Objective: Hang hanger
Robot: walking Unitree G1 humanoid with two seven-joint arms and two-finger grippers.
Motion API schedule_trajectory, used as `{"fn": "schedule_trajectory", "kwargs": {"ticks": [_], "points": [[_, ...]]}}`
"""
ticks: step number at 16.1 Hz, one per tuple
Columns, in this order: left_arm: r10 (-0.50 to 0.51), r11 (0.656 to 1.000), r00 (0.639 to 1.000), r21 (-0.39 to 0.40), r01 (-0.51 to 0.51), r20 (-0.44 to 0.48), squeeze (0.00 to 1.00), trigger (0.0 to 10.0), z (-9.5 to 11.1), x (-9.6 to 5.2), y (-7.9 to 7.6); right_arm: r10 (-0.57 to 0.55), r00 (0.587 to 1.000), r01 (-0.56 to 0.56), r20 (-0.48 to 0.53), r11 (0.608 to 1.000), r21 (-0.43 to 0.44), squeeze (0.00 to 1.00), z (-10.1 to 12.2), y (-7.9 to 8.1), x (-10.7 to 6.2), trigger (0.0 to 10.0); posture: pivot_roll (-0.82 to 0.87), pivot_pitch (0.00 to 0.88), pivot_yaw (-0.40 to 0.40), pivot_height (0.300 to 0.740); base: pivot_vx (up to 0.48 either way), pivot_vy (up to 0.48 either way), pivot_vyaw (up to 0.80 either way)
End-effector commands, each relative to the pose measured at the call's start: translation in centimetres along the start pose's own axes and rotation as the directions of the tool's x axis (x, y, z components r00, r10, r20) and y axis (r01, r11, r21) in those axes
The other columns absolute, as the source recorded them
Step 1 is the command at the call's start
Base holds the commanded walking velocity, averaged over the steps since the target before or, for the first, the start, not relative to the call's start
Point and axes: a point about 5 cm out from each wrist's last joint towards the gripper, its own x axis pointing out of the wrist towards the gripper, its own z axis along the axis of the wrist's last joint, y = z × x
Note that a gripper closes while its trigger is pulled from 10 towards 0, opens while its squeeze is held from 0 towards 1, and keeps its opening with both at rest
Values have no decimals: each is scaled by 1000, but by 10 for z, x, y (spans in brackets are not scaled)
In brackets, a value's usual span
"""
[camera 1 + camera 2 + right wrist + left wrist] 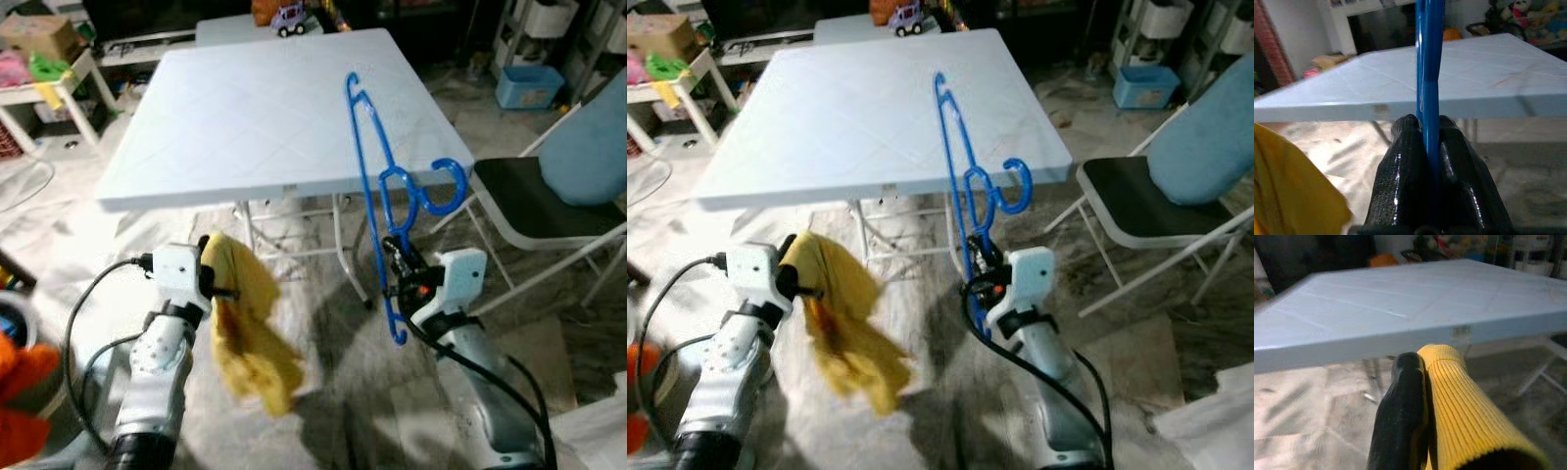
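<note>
A blue plastic hanger [377, 196] stands nearly upright in front of the white table [196, 108], its hook curling to the right. My right gripper [400, 262] is shut on the hanger's lower bar, and in the right wrist view the blue bar [1429, 73] runs up between the fingers [1400, 171]. My left gripper [217, 284] is shut on a yellow knitted garment [250, 333], which hangs limp below it. A ribbed yellow cuff [1459, 401] lies against one black finger [1400, 416] in the left wrist view. Both grippers are held just short of the table's near edge.
A folding chair [549, 206] with a black seat and a light-blue back stands to the right. A small white side table [59, 88] with clutter is at far left, a blue bin [529, 86] at back right. A toy car [290, 20] sits beyond the table. Marble-look tile covers the floor.
</note>
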Motion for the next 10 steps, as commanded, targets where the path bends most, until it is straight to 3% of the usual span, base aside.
{"fn": "schedule_trajectory", "kwargs": {"ticks": [1,5,10], "points": [[14,1000,999,18,-15,36,0,10000,10,2,4,6,1000,-6,29,1000,-9,0,6,3,3,10000,-46,86,35,740,424,0,0],[32,999,996,-38,-28,89,0,10000,29,8,-6,-7,999,10,35,996,-87,0,8,1,3,10000,-46,95,26,740,445,0,0],[-18,1000,982,1,18,190,0,10000,55,17,-18,0,1000,4,30,992,-123,0,7,1,2,10000,-48,94,17,740,462,0,0]]}}
